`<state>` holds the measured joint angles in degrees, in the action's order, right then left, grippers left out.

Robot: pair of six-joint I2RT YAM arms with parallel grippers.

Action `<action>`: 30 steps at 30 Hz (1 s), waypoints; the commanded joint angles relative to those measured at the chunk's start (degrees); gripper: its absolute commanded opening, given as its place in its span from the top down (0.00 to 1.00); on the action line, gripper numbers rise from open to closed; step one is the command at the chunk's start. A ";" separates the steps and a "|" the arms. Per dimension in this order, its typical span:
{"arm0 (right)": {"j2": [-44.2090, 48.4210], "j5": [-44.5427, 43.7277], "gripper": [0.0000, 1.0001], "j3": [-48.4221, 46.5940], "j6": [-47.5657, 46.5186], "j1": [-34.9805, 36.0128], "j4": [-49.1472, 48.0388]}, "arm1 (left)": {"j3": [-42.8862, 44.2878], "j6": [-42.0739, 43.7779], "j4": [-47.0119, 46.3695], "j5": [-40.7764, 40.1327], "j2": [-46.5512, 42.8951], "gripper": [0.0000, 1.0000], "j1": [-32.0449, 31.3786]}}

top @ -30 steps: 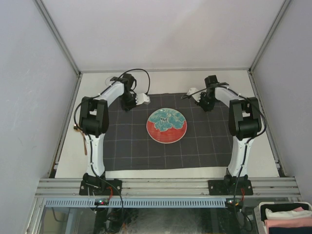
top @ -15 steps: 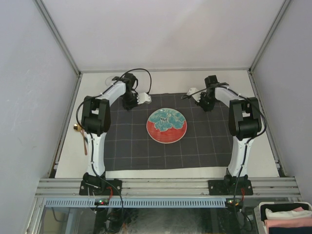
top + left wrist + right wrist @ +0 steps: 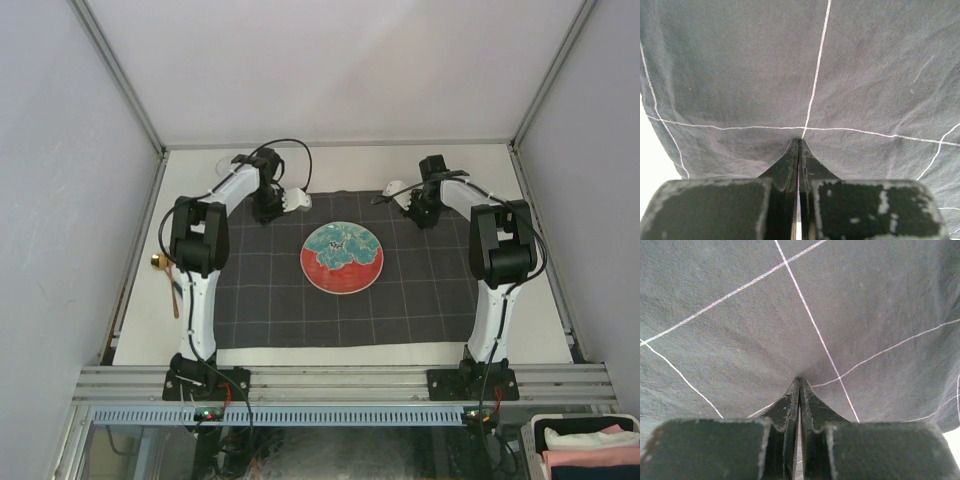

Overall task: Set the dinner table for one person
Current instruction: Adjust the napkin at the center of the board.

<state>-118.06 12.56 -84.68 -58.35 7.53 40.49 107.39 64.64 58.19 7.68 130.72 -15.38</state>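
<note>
The off-white dinner table carries a dark grey checked cloth. A round plate, teal and red, sits on the cloth's middle. My left gripper stands at the cloth's far left corner. In the left wrist view its tips are shut and pinch a small pucker of cloth. My right gripper stands at the cloth's far right corner. In the right wrist view its tips are shut on a pucker of cloth too.
A gold spoon-like utensil lies on the table's left edge beside the left arm. Grey metal rails and white walls bound the table. A bin with folded cloths sits off the table at the near right.
The left arm's elbow and wrist have shifted slightly toward the far right. The right arm, the plate and the cloth look unchanged.
</note>
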 commanded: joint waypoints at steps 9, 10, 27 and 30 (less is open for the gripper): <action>-1.95 -1.52 1.00 2.78 -0.36 -1.25 0.11 | 6.35 1.62 2.14 0.17 3.41 1.00 -0.46; -1.98 -1.63 1.00 2.93 -0.36 -1.35 0.07 | 6.27 1.75 2.15 -0.23 3.33 1.00 -0.46; -3.83 -2.53 1.00 3.13 -0.63 -2.78 -0.50 | 5.35 1.17 2.30 -1.83 2.72 1.00 -0.87; -3.61 -2.58 1.00 3.78 -0.87 -3.15 -0.99 | 5.53 0.80 2.49 -2.05 2.88 1.00 -0.93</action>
<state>-117.86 12.62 -84.03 -58.35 6.35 38.92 111.61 65.10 60.53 6.37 133.12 -15.97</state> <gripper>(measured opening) 0.000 0.005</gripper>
